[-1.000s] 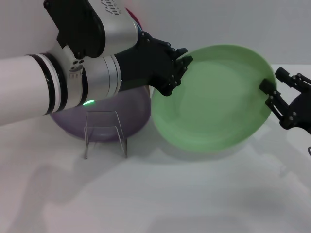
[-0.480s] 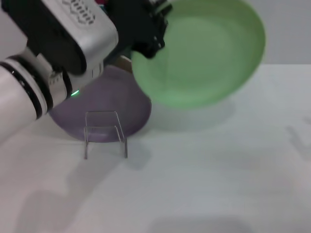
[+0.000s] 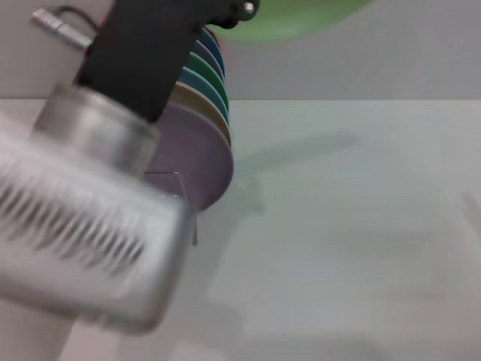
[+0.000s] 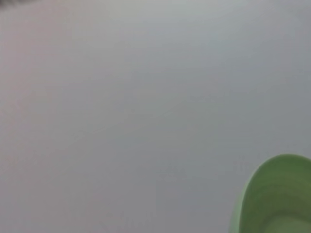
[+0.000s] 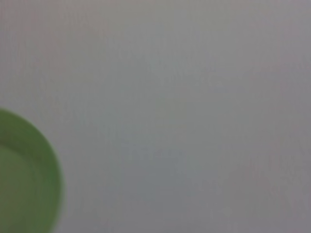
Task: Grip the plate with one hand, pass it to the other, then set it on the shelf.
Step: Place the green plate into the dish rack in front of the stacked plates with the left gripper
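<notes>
Raised plate (image 3: pixel 289 19) in left hand (image 3: pixel 237 9), shelf (image 3: pixel 180 199) holding coloured plates (image 3: pixel 203 90)

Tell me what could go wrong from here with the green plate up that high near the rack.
The left gripper holds the mint-green plate by one edge, mostly above the head view; such a one-sided grip could let it tilt or slip during a fast move.

The dish rack already carries upright plates, with the lilac plate at the front. Coming down, the mint-green plate or the arm could knock them.

The right gripper is out of view.
</notes>
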